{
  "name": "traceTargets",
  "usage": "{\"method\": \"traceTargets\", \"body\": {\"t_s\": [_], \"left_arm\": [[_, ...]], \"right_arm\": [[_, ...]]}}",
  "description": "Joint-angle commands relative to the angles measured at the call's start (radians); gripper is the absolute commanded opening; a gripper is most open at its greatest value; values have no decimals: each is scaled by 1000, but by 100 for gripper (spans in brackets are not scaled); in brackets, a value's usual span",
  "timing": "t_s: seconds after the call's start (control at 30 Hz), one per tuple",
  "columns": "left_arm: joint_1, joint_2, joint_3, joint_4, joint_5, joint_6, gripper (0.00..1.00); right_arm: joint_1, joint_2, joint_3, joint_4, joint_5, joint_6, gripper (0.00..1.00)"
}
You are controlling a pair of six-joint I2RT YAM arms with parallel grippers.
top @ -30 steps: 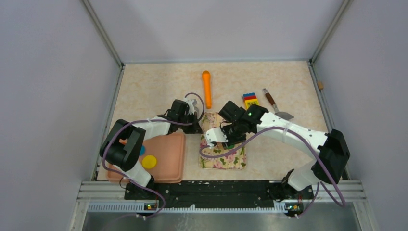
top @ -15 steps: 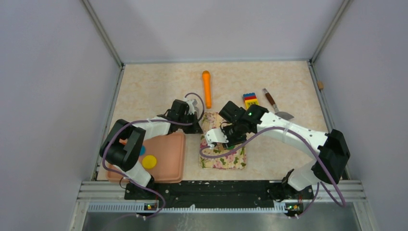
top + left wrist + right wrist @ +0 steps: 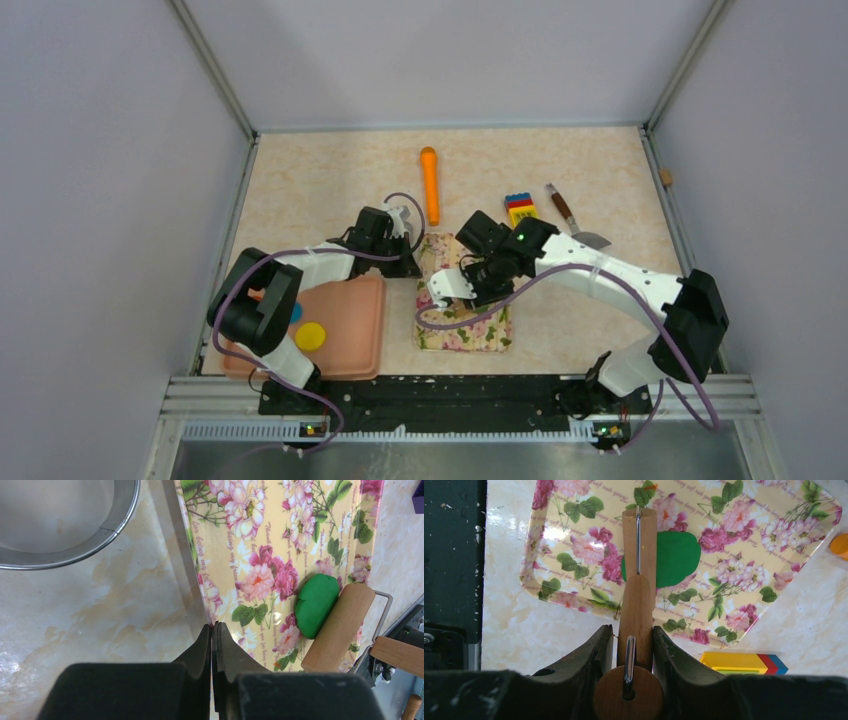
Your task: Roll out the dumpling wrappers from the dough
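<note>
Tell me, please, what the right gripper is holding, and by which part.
The right gripper holds the wooden roller by its handle.

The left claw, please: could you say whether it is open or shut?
Shut: the fingers of the left claw press together, no gap, by the floral mat.

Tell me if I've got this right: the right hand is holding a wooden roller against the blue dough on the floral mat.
Not quite. The dough is green, not blue; the right wrist view shows it. The rest stands: the right hand holds the wooden roller against that dough on the floral mat.
</note>
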Motion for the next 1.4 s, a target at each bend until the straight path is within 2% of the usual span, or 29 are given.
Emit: {"method": "traceTargets", "body": {"t_s": [0.0,0.53,0.63,0.7,0.73,0.77,0.8,0.83,0.9,0.97,1.07,1.13,1.27,1.37], "left_arm": [[7,4,-4,-4,-98,42,0],[7,10,-1,-4,-95,39,0],[7,-1,11,-4,-79,44,0],[8,-21,35,-22,-64,50,0],[8,-32,52,-35,-51,57,11],[9,-45,73,-54,-33,73,30],[10,-63,103,-90,-10,98,44],[10,-85,130,-120,-1,112,54],[10,-144,157,-124,1,123,61],[9,-201,186,-127,1,174,62],[0,-289,185,-102,10,278,62],[-37,-352,166,-80,-2,403,63],[-200,-468,126,-70,-12,772,68],[-325,-492,101,-31,60,985,68]], "right_arm": [[26,55,-79,-303,-259,77,0],[32,50,-77,-305,-273,82,0],[20,30,-32,-298,-227,103,0],[-29,19,46,-318,-258,131,0],[-63,14,91,-328,-289,154,0],[-118,9,134,-341,-321,184,0],[-164,5,175,-352,-360,210,0],[-203,4,204,-362,-396,235,0],[-284,-10,233,-364,-454,287,0],[-357,-35,218,-329,-510,352,0],[-471,-63,174,-210,-579,544,0],[-537,-71,144,-119,-592,699,0],[-627,-70,96,16,-624,940,0],[-646,-68,65,91,-642,1068,0]]}}
